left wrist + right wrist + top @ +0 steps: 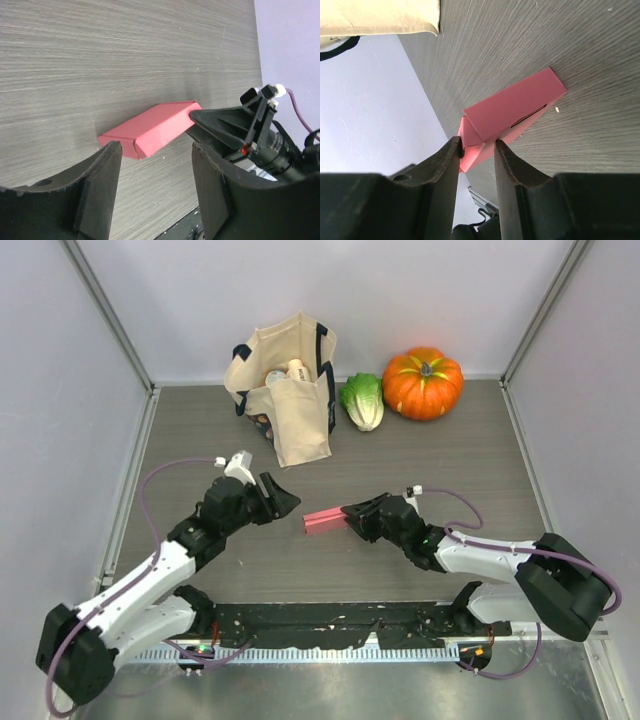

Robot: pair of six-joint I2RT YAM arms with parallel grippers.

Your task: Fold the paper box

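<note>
While the right hand [477, 150] clamps one end of the paper box [517, 112], apparently to steady it above the desk [580, 45], the left hand [284, 496] hovers just beyond the free end, wide open and empty, seemingly ready to press flaps.

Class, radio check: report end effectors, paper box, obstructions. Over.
Right end effector shut on slim pink card box, at one end. Left end effector open, clear of it. Beige cloth bag, orange pumpkin far back.
</note>
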